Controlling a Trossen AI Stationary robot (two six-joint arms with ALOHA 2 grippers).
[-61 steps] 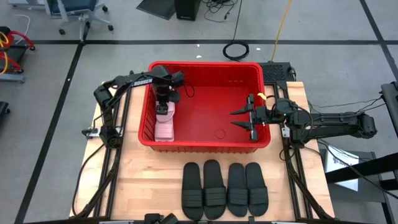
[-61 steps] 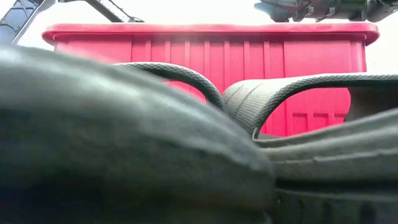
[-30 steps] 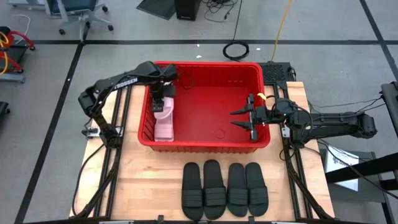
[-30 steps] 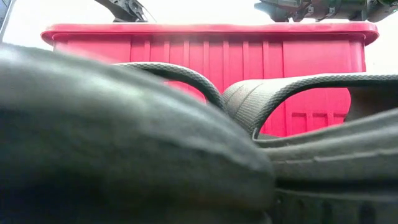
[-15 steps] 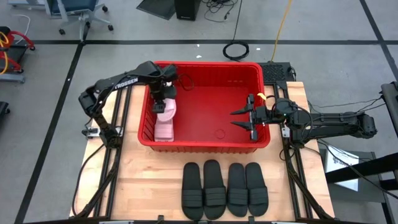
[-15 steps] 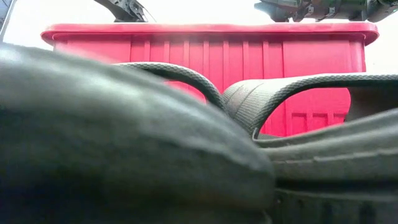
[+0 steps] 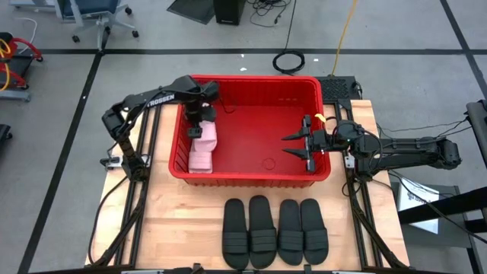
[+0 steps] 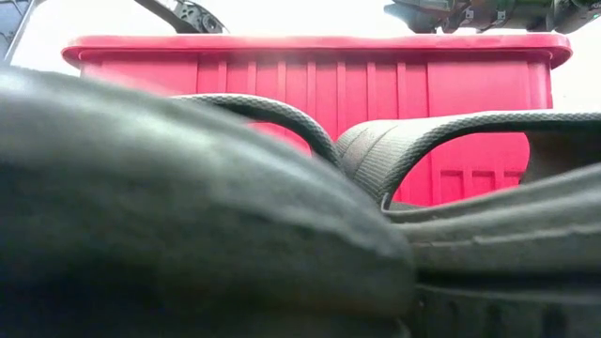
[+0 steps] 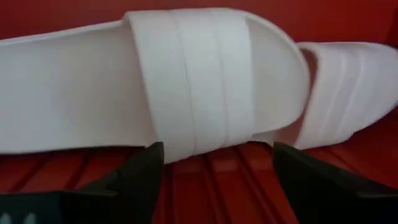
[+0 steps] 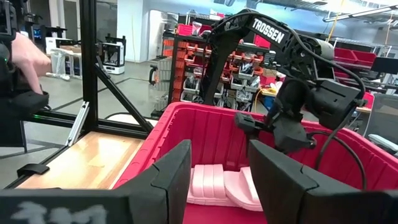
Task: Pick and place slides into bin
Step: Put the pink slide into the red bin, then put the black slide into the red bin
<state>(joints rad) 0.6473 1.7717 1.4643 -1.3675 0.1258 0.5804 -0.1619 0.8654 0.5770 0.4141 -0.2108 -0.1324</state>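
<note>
From above, the red bin [image 7: 251, 129] is sitting at the far middle of the wooden table [image 7: 175, 221], and the two pink slides [image 7: 202, 148] are lying inside it against its left wall, one leaning partly on the other. The left gripper [image 7: 199, 122] is hanging inside the bin just above the far end of those pink slides, while the right gripper [image 7: 303, 144] is hovering over the bin's right side, well apart from any sandal. The four black slides [image 7: 274, 230] are lying side by side on the table in front of the bin, outside it. The left wrist view is giving what the overhead cannot: the left gripper's [image 9: 217, 168] fingers [image 9: 146, 171] are standing spread, holding nothing, with the strap of one pink slide just beyond them and the second pink slide overlapping its end, both on the red floor. The right wrist view is showing the right gripper's [image 10: 217, 180] fingers parted and empty, looking across the bin at the left arm reaching down over the pink slides; a person's hand [image 10: 28, 59] is showing at the room's edge. The low view is mostly filled by the black slides [image 8: 376, 178] close up, with the bin's front wall [image 8: 319, 84] rising behind them.
</note>
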